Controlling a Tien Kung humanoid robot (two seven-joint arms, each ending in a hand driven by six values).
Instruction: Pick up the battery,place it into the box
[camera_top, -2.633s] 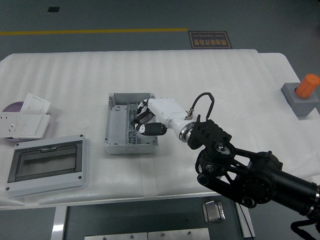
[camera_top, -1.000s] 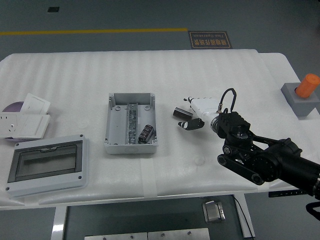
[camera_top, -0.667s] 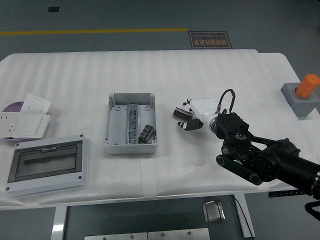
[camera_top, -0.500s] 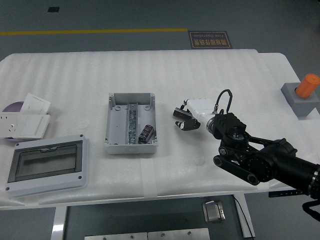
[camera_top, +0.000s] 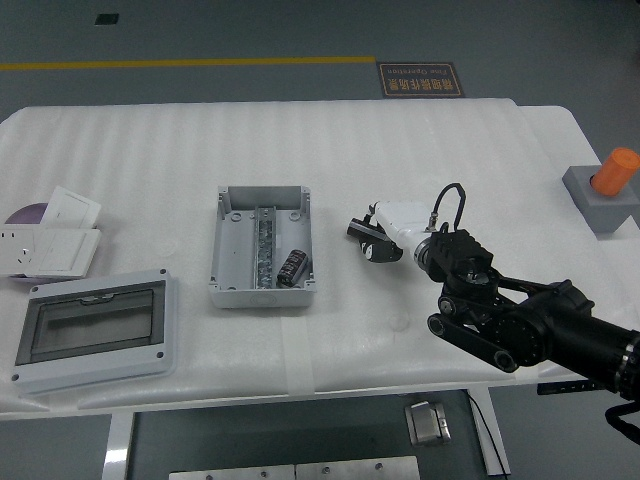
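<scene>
While the right hand (camera_top: 382, 236) hovers over the white counter (camera_top: 400, 150), its dark fingers (camera_top: 366, 238) are curled loosely inward and they close around a small dark cylinder. The hand has a white shell, and behind it the black arm (camera_top: 520, 320) goes back toward the lower right corner. A thin black cable (camera_top: 447, 196) makes a loop above the wrist.

To the left of the fingers, near but not touching, stands the grey box (camera_top: 261, 245), open at the top. Another small dark cylinder lies inside this box, in the lower right part, beside a metal rail (camera_top: 265, 245) that runs along the middle.

Further left of the fingers, a grey enclosure cover (camera_top: 92, 331) with a dark window lies flat near the counter's near edge. Beyond it, at the left edge, rest some white socket plates (camera_top: 52, 236).

Far to the right of the fingers, a grey block (camera_top: 598, 204) carries an orange cylinder (camera_top: 612, 170).
</scene>
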